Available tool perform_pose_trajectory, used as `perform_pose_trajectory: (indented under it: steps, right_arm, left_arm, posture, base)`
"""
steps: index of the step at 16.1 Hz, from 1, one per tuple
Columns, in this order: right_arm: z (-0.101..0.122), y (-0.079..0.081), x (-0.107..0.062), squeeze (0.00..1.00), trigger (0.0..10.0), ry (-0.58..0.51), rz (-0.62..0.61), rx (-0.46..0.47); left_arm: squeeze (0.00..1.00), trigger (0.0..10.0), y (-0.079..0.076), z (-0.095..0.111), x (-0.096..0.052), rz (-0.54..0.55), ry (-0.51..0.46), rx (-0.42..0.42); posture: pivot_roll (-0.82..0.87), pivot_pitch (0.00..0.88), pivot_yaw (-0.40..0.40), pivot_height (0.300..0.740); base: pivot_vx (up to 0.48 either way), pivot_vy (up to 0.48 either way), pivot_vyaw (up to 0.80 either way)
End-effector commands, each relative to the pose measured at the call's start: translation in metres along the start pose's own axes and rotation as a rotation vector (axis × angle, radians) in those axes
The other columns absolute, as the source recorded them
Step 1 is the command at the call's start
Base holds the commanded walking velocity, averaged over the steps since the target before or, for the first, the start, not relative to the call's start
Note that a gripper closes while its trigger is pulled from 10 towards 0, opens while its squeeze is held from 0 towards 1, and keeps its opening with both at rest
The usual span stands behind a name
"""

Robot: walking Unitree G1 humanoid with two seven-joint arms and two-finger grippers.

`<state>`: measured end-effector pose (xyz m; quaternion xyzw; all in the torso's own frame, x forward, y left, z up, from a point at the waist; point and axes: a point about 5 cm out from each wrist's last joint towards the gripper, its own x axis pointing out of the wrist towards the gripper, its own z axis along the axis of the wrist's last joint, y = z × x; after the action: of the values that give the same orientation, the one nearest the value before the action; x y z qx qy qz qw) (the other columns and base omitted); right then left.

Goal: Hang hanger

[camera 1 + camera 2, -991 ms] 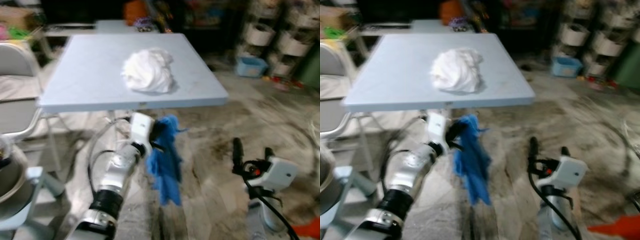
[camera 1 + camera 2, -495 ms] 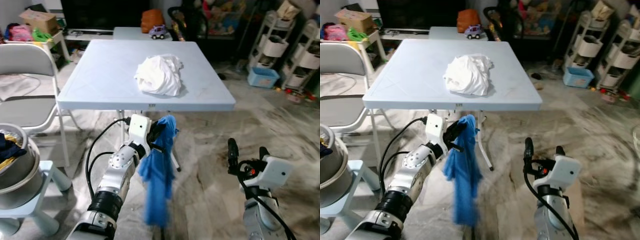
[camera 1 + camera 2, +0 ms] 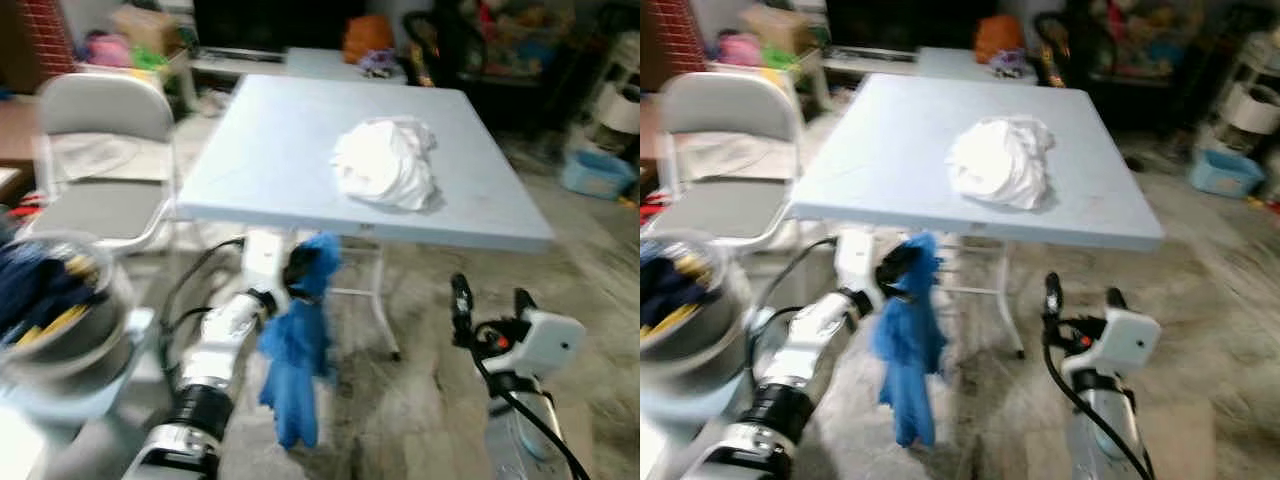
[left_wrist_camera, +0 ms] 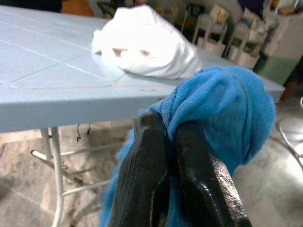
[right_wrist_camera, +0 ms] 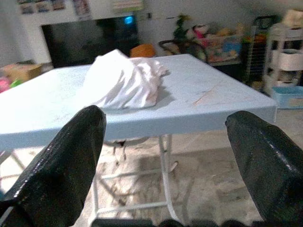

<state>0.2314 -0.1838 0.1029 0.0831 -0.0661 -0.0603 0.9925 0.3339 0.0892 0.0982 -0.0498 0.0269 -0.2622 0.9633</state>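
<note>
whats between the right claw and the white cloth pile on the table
In the right wrist view, the open right claw faces the white cloth pile with just bare table top and its front edge between them, the table's legs below.

A square pale-blue plastic folding table (image 3: pixel 300 150) on thin white metal legs stands on a glossy grey-and-beige marbled stone floor (image 3: pixel 420 390). A grey metal folding chair (image 3: pixel 100 150) sits beside it. Behind the table is a second low pale table (image 3: pixel 320 62), a large dark television screen (image 5: pixel 90 40) against a white wall, and white tiered storage racks (image 5: pixel 284 52). A light-blue plastic basket (image 3: pixel 592 172) rests on the floor.
</note>
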Motion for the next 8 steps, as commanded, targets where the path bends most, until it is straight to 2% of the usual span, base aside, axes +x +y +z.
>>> perform_pose_trajectory:
  steps: [1,5,8]
  right_arm:
    - [0.0015,-0.0104,-0.0037,0.00,10.0,0.010,-0.033,-0.023]
    - [0.0004,-0.0087,-0.0047,0.00,10.0,0.020,-0.031,-0.019]
    - [0.0007,-0.0080,-0.0033,0.00,10.0,0.023,-0.023,-0.021]
  left_arm:
    - [0.00,10.0,-0.0192,0.0053,0.0096,-0.067,-0.025,0.003]
    - [0.00,10.0,-0.0219,0.0032,0.0097,-0.079,-0.020,-0.006]
    - [0.00,10.0,-0.0224,-0.0014,0.0090,-0.074,0.011,-0.009]
  posture:
    - [0.10,0.021,-0.091,0.740]
    - [0.10,0.019,-0.098,0.740]
    - [0.10,0.023,-0.105,0.740]
  base:
    - [0.375,0.296,-0.72]
    - [0.320,0.000,-0.80]
    - [0.000,0.000,-0.80]
